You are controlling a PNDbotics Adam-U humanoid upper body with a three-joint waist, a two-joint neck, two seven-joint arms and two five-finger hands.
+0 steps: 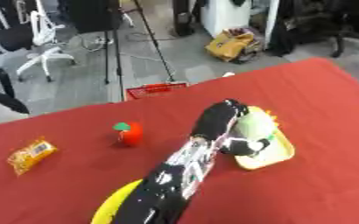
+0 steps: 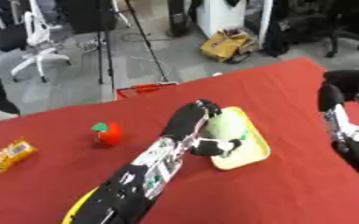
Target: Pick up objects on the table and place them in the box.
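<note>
**Q:** Nearest the camera in the left eye view?

**A:** Yellow curved thing (image 1: 115,202) at the table's near edge, part hidden under the left arm. That arm runs up to the left hand (image 1: 227,114), lying over the yellow tray (image 1: 280,154). Its fingers curl round a pale green object (image 1: 253,127) above the tray.

**Q:** Room around it?

**A:** Bare red table (image 1: 320,100) to the right and far side. Left of the arm stands a red fruit (image 1: 129,133), and an orange snack packet (image 1: 31,155) lies well apart near the left edge.

**Q:** And the right eye view?

**A:** Right hand (image 2: 342,87) shows at the table's right edge, apart from the tray; whether its fingers are apart or together I cannot tell
</note>
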